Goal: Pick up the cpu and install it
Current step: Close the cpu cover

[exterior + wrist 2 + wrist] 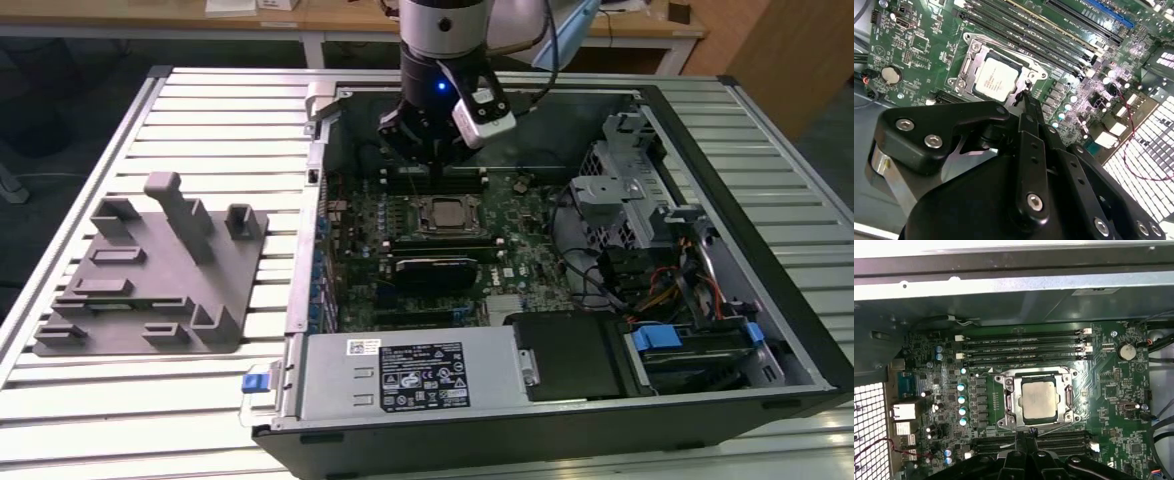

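The cpu (pixel 445 213), a small square chip with a silvery-grey top, lies flat inside the socket frame (pixel 1004 405) on the green motherboard (pixel 534 240). It is seen in both wrist views (pixel 996 77) (pixel 1039 400). My gripper (pixel 427 165) hangs just above the board, beside the socket on the side toward the memory slots in the exterior view. Its black fingers are pressed together with nothing between them (pixel 1026 97) (pixel 1025 434). The fingertips end close to the socket's edge, apart from the chip.
The open computer case (pixel 801 330) lies on a slatted metal table (pixel 214 110). A grey fixture (pixel 147 270) sits at the exterior view's left. Memory slots (pixel 1024 347), the power supply (pixel 414 375), a drive cage (pixel 627 170) and cables (pixel 654 290) surround the socket.
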You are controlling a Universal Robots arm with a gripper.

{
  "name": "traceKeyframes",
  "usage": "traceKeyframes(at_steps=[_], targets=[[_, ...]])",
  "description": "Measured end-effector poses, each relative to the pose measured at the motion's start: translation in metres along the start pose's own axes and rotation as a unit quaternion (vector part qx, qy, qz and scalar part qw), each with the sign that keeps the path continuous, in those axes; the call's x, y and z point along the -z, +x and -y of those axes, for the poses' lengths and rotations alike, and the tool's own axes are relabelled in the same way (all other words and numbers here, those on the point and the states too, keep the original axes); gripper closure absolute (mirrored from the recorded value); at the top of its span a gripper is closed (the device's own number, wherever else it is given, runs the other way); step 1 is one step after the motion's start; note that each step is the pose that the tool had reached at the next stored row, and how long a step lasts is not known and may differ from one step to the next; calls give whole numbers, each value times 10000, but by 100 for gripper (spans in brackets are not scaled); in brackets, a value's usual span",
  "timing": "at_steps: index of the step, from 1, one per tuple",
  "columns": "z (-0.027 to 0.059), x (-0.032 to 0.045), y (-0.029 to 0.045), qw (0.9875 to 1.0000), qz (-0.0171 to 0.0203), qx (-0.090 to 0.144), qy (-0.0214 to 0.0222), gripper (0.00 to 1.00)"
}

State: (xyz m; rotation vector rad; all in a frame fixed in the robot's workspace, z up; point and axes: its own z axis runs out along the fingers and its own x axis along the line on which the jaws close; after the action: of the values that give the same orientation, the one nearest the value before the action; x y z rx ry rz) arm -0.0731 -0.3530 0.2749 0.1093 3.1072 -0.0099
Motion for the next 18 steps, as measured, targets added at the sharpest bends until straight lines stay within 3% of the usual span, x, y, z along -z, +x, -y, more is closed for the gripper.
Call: traceKeyframes(at_steps=[11, 18], targets=[[-52, -123, 8, 10000, 1, 0, 12, 89], [-76, -239, 20, 10000, 3, -1, 44, 89]])
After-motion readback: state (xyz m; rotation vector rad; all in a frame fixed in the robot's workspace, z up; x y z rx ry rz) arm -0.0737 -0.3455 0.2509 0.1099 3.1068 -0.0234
